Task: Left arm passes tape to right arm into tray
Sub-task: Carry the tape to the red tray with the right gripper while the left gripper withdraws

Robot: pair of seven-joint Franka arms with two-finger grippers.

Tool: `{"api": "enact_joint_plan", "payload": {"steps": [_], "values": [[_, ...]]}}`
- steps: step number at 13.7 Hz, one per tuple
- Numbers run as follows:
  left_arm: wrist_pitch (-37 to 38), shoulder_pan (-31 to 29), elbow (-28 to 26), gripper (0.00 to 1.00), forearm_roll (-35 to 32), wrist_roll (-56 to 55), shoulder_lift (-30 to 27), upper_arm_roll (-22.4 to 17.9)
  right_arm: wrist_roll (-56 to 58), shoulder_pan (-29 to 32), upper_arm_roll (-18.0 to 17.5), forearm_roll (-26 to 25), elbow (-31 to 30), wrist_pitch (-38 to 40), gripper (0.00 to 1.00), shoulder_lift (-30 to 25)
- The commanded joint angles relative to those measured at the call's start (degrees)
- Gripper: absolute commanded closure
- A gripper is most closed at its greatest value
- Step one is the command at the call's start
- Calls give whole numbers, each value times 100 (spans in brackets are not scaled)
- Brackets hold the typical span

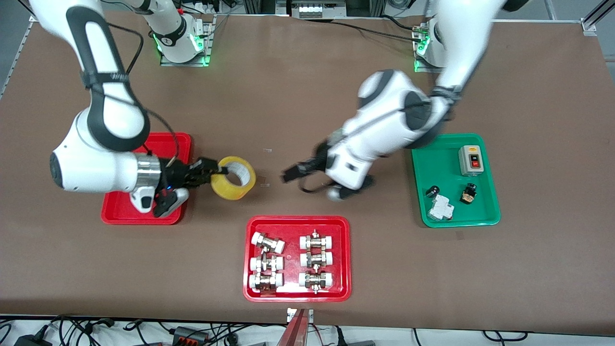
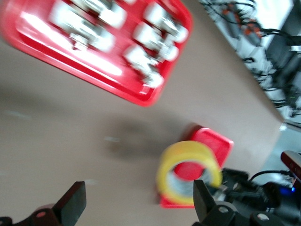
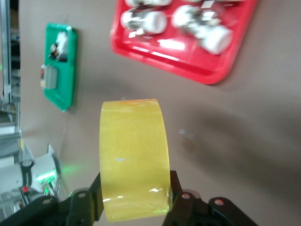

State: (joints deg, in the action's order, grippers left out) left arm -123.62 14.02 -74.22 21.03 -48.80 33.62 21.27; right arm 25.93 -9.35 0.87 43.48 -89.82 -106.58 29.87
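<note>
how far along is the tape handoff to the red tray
Handoff looks done: the right gripper is shut on the tape, and the left gripper hangs open over bare table. Left to do: the tape is beside the plain red tray, not in it.

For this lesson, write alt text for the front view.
The right gripper holds a yellow tape roll beside a plain red tray. The left gripper hangs open over bare table, apart from it.

A red tray of pipe fittings [image 1: 297, 258] is set nearest the front camera. A green tray [image 1: 454, 180] with a switch box [image 1: 471, 160] is seen toward the left arm's end.
</note>
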Motion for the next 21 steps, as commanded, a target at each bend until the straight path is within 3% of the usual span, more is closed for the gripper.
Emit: {"api": "enact_joint_plan", "payload": {"steps": [1, 4, 9, 10, 13, 15, 19, 21], "values": [[1301, -820, -286, 0, -491, 930, -715, 43, 62, 756, -60, 29, 149, 76, 76, 238], [2671, -1470, -243, 0, -907, 1197, -1199, 17, 88, 1513, -52, 29, 87, 146, 76, 492], [5134, -2455, 310, 0, -1435, 1503, -1332, 79, 534, 2410, -52, 3, -123, 314, 74, 879], [5198, -2457, 372, 0, -1487, 1705, -1323, 27, 606, 2490, -52, 3, -202, 340, 74, 915], [5418, -2457, 364, 0, -2522, 2776, -1332, 96, 633, 2666, -52, -6, -212, 813, 74, 915], [5393, -2483, 338, 0, -2761, 3208, -1341, 53, 633, 2762, -52, -172, -212, 1094, 74, 906], [5173, -2886, -144, 0, -2797, 4036, -1630, 26, 991, 2904, -52, -489, -212, 1289, 74, 924], [5042, -2670, -469, 0, -2762, 4080, -1797, -236, 1186, 2947, -52, -489, -221, 1289, 74, 1002]]}}
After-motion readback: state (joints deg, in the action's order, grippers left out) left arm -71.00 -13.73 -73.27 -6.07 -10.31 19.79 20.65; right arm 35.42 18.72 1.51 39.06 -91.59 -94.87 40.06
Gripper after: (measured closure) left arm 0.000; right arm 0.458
